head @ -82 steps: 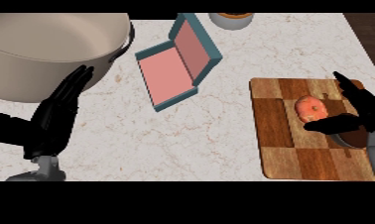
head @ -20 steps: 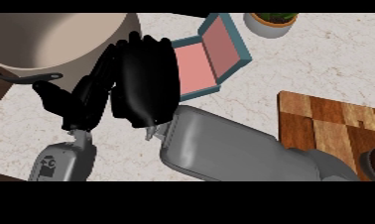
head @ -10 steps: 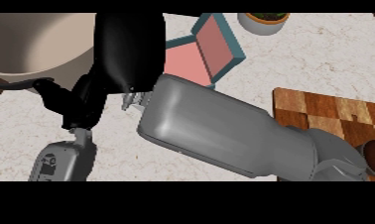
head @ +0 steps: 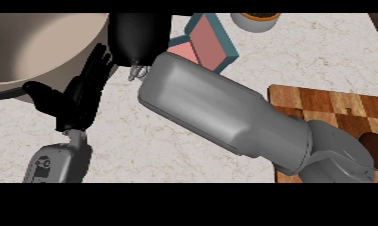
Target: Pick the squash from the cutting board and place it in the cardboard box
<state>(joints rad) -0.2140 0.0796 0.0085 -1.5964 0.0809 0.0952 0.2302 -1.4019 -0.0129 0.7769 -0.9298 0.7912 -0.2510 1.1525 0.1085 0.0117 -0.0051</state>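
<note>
Right hand [head: 139, 35] being held beside cardboard box [head: 210, 42], upper centre; finger state, squash hidden. Left hand [head: 77, 95] resting open, left. Placement judged unfinished.

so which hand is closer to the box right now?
Right. The right hand sits just left of the cardboard box, overlapping its near edge. The left hand rests open further left and lower, beside the large bowl.
</note>
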